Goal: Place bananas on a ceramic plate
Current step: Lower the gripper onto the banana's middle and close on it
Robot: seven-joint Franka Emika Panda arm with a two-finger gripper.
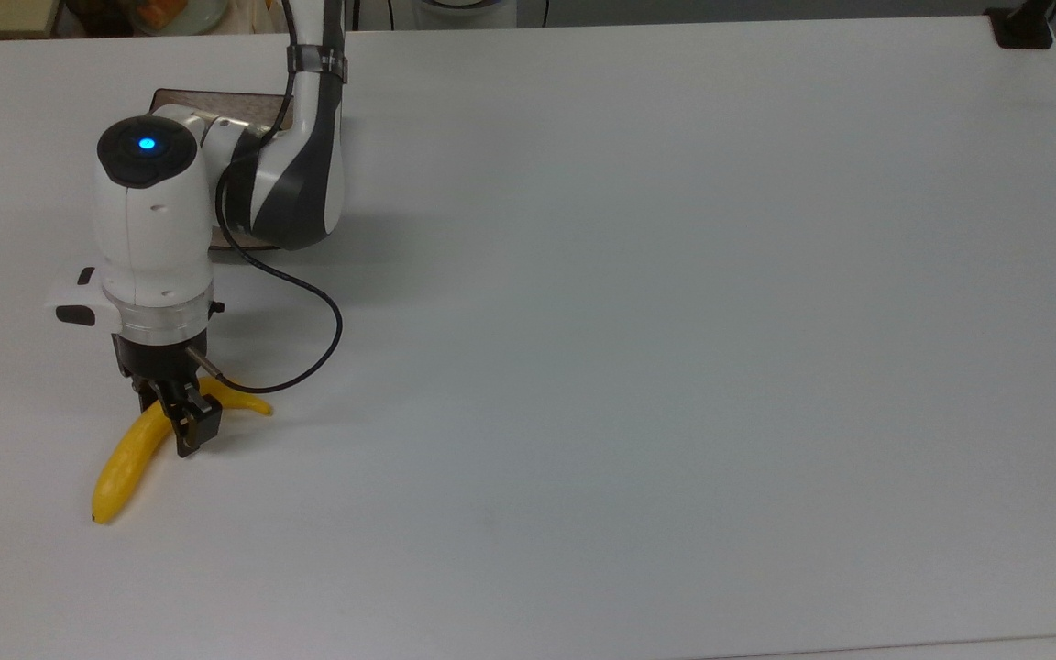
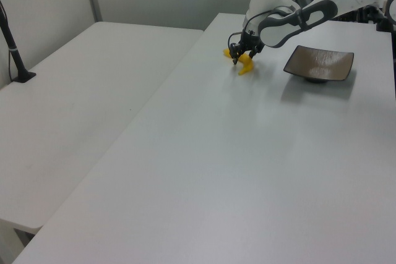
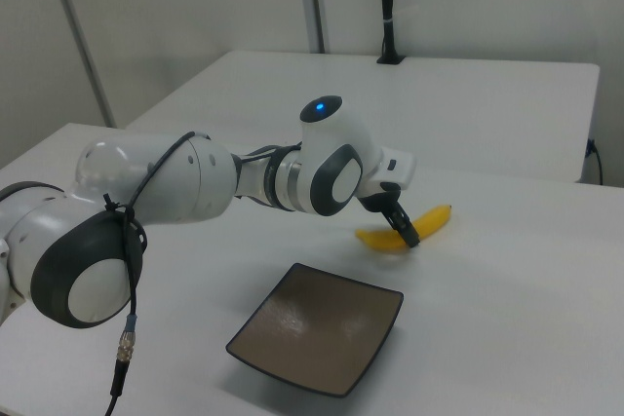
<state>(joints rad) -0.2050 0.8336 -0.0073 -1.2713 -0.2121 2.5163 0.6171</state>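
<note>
Near the top view's lower left corner, the banana [image 1: 138, 449] lies flat on the white table [image 1: 675, 367], its long axis running diagonally from a blunt end at the top view's lower left up to a pointed stem tip at the top view's right. The gripper [image 1: 181, 417] stands tilted over the curved upper third of the fruit, with one dark finger [image 1: 193, 426] visible on the near side of the banana and the other apparently behind it, so the jaws appear to straddle the fruit across its short axis; whether they have closed onto it cannot be told. The banana rests on the table, not lifted. The ceramic plate [image 3: 322, 338] sits empty, well apart from the fruit; in the right view it lies toward the camera from the banana, partly beneath the arm's forearm in the top view. A grasp here falls off-centre, toward the stem end, so the longer free end would probably droop on lifting.
</note>
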